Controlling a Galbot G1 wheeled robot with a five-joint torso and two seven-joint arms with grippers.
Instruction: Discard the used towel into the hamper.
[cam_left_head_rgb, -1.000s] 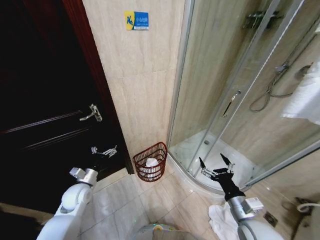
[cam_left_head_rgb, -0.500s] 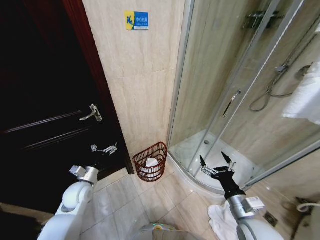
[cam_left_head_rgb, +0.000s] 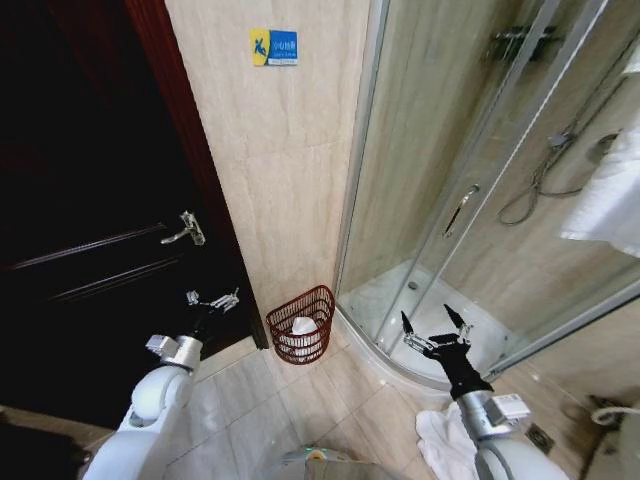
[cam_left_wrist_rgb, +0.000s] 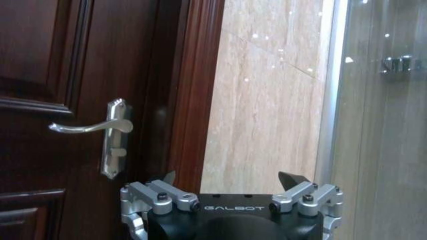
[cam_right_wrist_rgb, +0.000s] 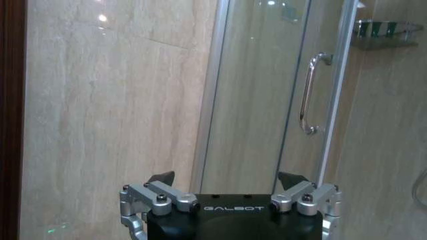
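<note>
Hamper (cam_left_head_rgb: 301, 324): stands on the tiled floor (cam_left_head_rgb: 250, 400) against the beige wall (cam_left_head_rgb: 285, 180), between the dark door (cam_left_head_rgb: 90, 230) and the shower (cam_left_head_rgb: 470, 200) – upright, with a white towel (cam_left_head_rgb: 303, 326) lying inside it.
Left gripper (cam_left_head_rgb: 212, 300): held up in front of the door, below the door handle (cam_left_head_rgb: 184, 229) and to the left of the hamper, well apart from it; jaws spread wide, nothing between them. Its wrist view faces the door handle (cam_left_wrist_rgb: 100, 127) and the door frame.
Right gripper (cam_left_head_rgb: 436, 328): raised in front of the shower's curved base, to the right of the hamper and apart from it – jaws spread wide and empty. Its wrist view faces the glass shower door and its handle (cam_right_wrist_rgb: 307, 95).
Floor cloth (cam_left_head_rgb: 445, 440): a white heap on the tiles beside the right arm, near the lower edge of the head view.
Hanging cloth (cam_left_head_rgb: 610, 195): white, at the right edge, beyond the glass.
</note>
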